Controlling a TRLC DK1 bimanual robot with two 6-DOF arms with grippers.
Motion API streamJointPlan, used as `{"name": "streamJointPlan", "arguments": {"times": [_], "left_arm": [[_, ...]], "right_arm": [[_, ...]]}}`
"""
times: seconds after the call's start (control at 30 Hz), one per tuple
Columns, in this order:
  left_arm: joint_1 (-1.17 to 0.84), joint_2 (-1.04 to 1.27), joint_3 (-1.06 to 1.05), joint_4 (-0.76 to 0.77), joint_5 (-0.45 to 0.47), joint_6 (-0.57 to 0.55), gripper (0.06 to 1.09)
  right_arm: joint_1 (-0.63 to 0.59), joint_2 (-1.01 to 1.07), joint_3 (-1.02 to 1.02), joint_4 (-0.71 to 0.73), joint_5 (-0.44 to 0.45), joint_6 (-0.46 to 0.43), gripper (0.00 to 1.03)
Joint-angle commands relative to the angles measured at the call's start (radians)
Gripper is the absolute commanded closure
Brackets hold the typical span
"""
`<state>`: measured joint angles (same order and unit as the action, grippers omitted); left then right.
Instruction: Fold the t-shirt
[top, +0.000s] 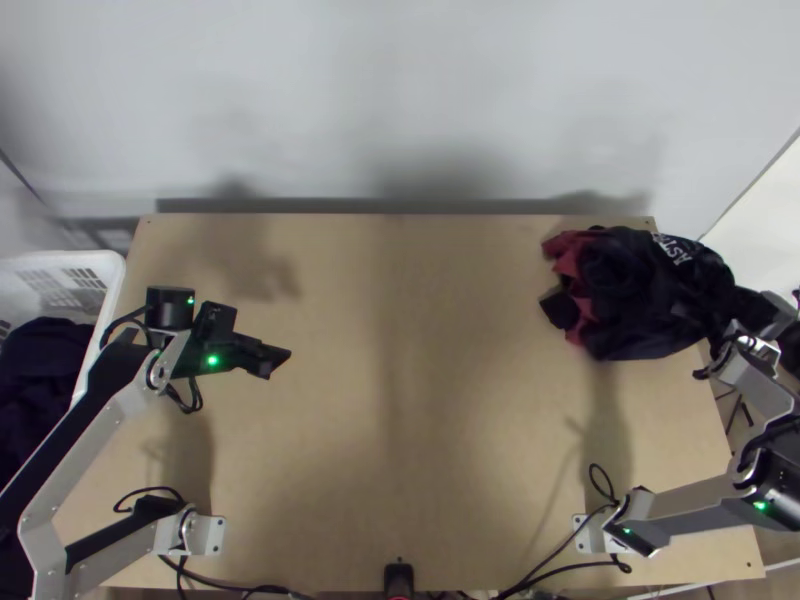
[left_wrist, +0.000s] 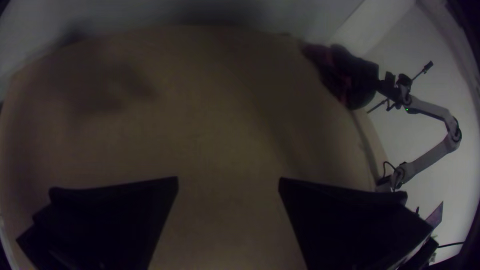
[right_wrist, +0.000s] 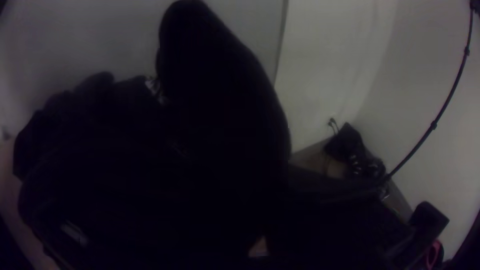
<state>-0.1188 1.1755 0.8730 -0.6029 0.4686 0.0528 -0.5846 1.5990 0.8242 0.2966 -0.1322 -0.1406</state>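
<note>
Well, one dark garment (top: 640, 300) lies bunched, one left hand (top: 274, 360) is spread apart, one right hand (top: 754, 308), I cannot tell.

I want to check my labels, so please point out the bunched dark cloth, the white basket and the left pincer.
Cloth (top: 655, 300): top view, dark middle part.
Basket (top: 111, 261): top view, rim corner.
Left pincer (left_wrist: 228, 183): left wrist view, midway between open fingertips.

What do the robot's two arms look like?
The left arm and right arm have silver-grey links, black joints, small green lights and loops of thin black cable. The left end effector has two broad, flat black fingers.
</note>
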Motion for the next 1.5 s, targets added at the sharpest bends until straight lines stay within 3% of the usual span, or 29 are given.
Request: {"name": "streamJointPlan", "arguments": {"times": [0.0,0.1,0.57,0.7,0.87,0.93,1.07,1.1,1.47], "left_arm": [[0.004,0.007,-0.003,0.011,-0.005,-0.001,0.11],[0.01,0.01,-0.005,0.014,-0.005,0.001,0.11],[0.034,0.01,-0.005,0.018,-0.007,0.005,0.11],[0.039,0.009,-0.002,0.018,-0.005,0.007,0.11],[0.042,0.001,0.001,0.018,-0.007,0.009,0.11],[0.042,-0.005,0.0,0.018,-0.007,0.009,0.11],[0.045,-0.027,-0.019,0.018,-0.016,0.009,0.11],[0.045,-0.031,-0.026,0.018,-0.022,0.009,0.11],[0.054,-0.099,-0.091,0.015,-0.056,0.024,0.11]], "right_arm": [[-0.004,0.038,0.001,-0.008,-0.041,-0.037,0.33],[0.009,0.029,0.012,-0.03,-0.043,-0.048,0.04],[-0.152,-0.195,0.104,-0.209,-0.096,-0.065,0.04],[-0.142,-0.251,0.125,-0.246,-0.127,-0.063,0.04],[-0.009,-0.272,0.151,-0.24,-0.127,-0.074,0.21],[0.023,-0.271,0.158,-0.218,-0.127,-0.068,0.43],[0.081,-0.203,0.127,-0.068,-0.122,-0.056,0.96],[0.097,-0.168,0.128,-0.037,-0.118,-0.057,1.0],[0.2,0.273,0.282,0.01,-0.113,-0.088,1.0]]}}
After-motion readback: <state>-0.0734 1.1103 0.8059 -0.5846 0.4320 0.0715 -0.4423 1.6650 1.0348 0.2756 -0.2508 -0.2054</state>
